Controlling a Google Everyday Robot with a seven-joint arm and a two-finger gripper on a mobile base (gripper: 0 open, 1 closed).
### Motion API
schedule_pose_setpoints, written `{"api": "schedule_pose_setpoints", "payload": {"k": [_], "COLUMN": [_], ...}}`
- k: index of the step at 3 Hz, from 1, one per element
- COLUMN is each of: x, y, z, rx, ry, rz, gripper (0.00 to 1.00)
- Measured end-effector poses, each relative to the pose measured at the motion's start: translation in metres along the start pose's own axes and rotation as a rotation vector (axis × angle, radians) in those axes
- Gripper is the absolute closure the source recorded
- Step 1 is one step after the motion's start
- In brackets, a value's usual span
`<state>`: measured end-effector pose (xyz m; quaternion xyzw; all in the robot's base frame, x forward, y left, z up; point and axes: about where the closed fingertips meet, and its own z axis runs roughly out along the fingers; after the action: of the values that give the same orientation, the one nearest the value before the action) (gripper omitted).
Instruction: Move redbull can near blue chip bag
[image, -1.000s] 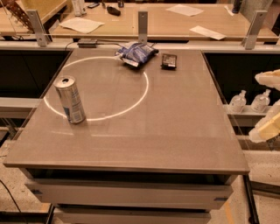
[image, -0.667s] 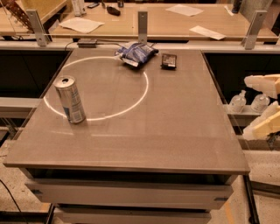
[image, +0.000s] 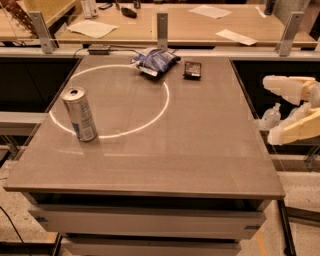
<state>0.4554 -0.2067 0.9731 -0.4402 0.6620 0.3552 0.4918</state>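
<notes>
The redbull can (image: 80, 114) stands upright at the left of the brown table (image: 190, 150), on the edge of a ring of light. The blue chip bag (image: 155, 61) lies crumpled at the table's far edge, near the middle. My gripper (image: 272, 112) hangs off the table's right side, level with its middle and far from both things. Its two cream fingers (image: 286, 87) point left, spread apart, with nothing between them.
A small flat dark rectangular object (image: 192, 69) lies right of the bag. A wooden bench (image: 200, 22) with papers and metal posts (image: 161, 30) runs behind the table. A small bottle (image: 271, 117) sits low beside the table's right edge.
My gripper has come further into view from the right, moving left and a little up toward the table. The can and the bag have not moved.
</notes>
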Motion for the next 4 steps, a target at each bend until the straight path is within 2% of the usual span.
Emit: {"api": "schedule_pose_setpoints", "payload": {"k": [1, 2, 3, 4], "x": [0.0, -0.02, -0.013, 0.017], "y": [0.0, 0.024, 0.043, 0.058], "z": [0.002, 0.011, 0.048, 0.084], "rx": [-0.025, 0.003, 0.071, 0.109], "ry": [0.084, 0.131, 0.112, 0.089], "rz": [-0.045, -0.068, -0.004, 0.087], "gripper": [0.0, 0.0, 0.0, 0.0]}}
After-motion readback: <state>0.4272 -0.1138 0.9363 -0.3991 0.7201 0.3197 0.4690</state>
